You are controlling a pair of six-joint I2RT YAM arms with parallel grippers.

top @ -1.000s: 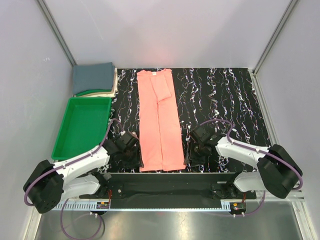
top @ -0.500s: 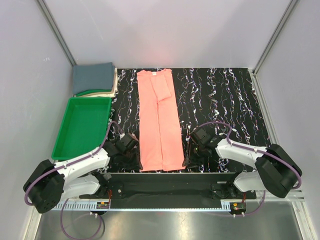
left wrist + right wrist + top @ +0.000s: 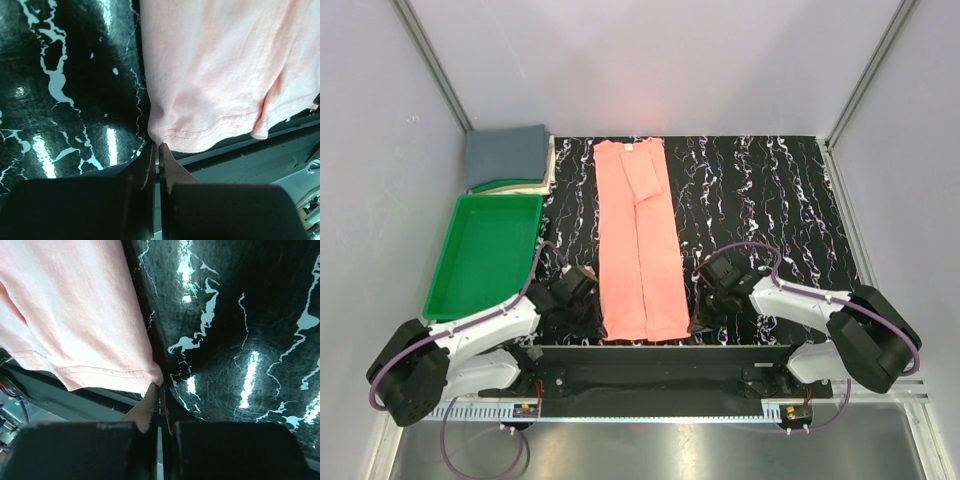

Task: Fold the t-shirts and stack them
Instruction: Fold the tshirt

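The salmon-pink t-shirt lies as a long narrow strip down the middle of the table, neck at the far end and hem at the near edge. My left gripper is at the hem's near-left corner, and in the left wrist view its jaws are pressed together on that corner of the shirt. My right gripper pinches the near-right hem corner, shut on the cloth at its tips. The slate blue-grey t-shirt rests folded at the back left.
A green tray sits left of the pink strip. The blue-grey shirt lies on a small stack of cream and green pieces. The black marbled table ends at a dark rail just below the hem. Grey walls enclose the table.
Both grippers have slid a little inward onto the hem corners and closed from open to shut on the pink cloth. The shirt itself has not shifted.
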